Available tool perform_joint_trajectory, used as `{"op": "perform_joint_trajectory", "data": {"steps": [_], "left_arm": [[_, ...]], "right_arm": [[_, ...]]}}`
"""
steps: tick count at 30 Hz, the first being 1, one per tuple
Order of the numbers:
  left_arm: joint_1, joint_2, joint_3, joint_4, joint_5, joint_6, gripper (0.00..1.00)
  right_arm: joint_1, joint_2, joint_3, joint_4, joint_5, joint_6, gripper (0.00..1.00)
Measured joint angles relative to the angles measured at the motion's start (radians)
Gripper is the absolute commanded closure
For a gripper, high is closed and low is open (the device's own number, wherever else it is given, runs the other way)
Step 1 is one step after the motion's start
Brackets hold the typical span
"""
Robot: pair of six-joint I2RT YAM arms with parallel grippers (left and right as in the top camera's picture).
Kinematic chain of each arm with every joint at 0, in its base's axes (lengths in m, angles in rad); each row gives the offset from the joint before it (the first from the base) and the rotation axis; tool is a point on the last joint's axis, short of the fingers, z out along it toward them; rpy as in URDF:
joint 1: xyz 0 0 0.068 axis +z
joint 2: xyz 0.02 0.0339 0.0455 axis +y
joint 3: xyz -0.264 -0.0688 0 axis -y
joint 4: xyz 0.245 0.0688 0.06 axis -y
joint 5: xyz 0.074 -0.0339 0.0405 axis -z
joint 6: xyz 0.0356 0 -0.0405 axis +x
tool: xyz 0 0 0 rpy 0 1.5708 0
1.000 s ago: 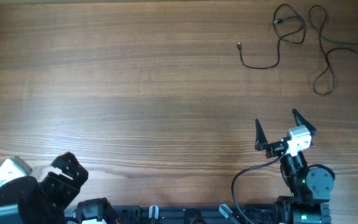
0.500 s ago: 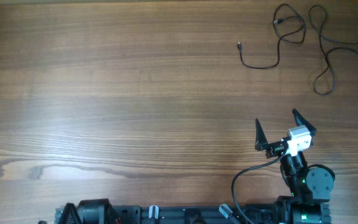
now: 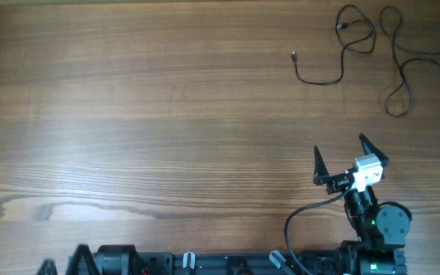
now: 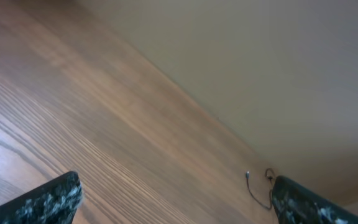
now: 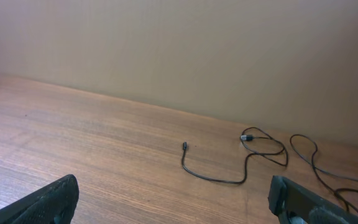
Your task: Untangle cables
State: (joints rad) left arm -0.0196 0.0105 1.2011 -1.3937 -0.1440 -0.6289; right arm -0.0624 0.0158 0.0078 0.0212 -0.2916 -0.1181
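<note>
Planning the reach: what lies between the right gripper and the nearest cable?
Nothing: overhead, only bare wooden table separates the right gripper from that cable.

My overhead view straight down on the table (image 3: 166,114), right wrist view low, facing the far wall (image 5: 166,50), left wrist view low and tilted, all three sharing the cables (image 3: 319,72)

Looks like a robotics lab test bench: wood-grain table (image 3: 166,114), blank beige wall (image 5: 166,43), black mounting rail (image 3: 205,264) at 6 o'clock, arm base (image 3: 388,225) at 5 o'clock.
</note>
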Motion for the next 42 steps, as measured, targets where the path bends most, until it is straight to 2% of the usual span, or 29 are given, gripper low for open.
{"op": "perform_joint_trajectory", "data": {"steps": [3,7,10,15,22,25,29,31,35,38,42], "left_arm": [[0.0,0.0,-0.153,0.201,0.001,0.019,0.0],[0.0,-0.001,-0.483,0.645,0.035,0.135,0.0],[0.0,0.005,-0.711,0.915,0.061,0.171,0.0],[0.0,0.041,-0.986,1.171,0.082,0.182,0.0],[0.0,0.124,-1.07,1.374,0.084,0.222,0.0],[0.0,0.186,-1.077,1.409,0.087,0.244,0.0],[0.0,0.317,-1.082,1.516,0.09,0.34,0.0],[0.0,0.359,-1.081,1.519,0.092,0.362,0.0],[0.0,0.391,-1.083,1.33,0.098,0.385,0.0],[0.0,0.399,-1.088,1.04,0.101,0.389,0.0],[0.0,0.402,-1.089,1.027,0.102,0.389,0.0]], "right_arm": [[0.0,0.0,0.0,0.0,0.0,0.0,0.0],[0.0,0.0,-0.001,0.0,0.0,0.0,0.0],[0.0,-0.002,-0.001,-0.001,0.0,-0.001,0.0],[0.0,-0.002,-0.001,0.0,0.0,-0.004,0.0],[0.0,-0.002,-0.001,-0.001,0.0,-0.004,0.0],[0.0,-0.002,-0.001,0.0,0.0,-0.004,0.0],[0.0,-0.002,-0.001,-0.001,0.0,-0.004,0.0],[0.0,-0.002,-0.001,-0.001,0.0,-0.004,0.0],[0.0,-0.002,-0.001,-0.001,0.0,-0.004,0.0],[0.0,-0.002,-0.001,0.0,0.0,-0.004,0.0],[0.0,-0.002,-0.002,0.0,0.0,-0.004,0.0]]}}
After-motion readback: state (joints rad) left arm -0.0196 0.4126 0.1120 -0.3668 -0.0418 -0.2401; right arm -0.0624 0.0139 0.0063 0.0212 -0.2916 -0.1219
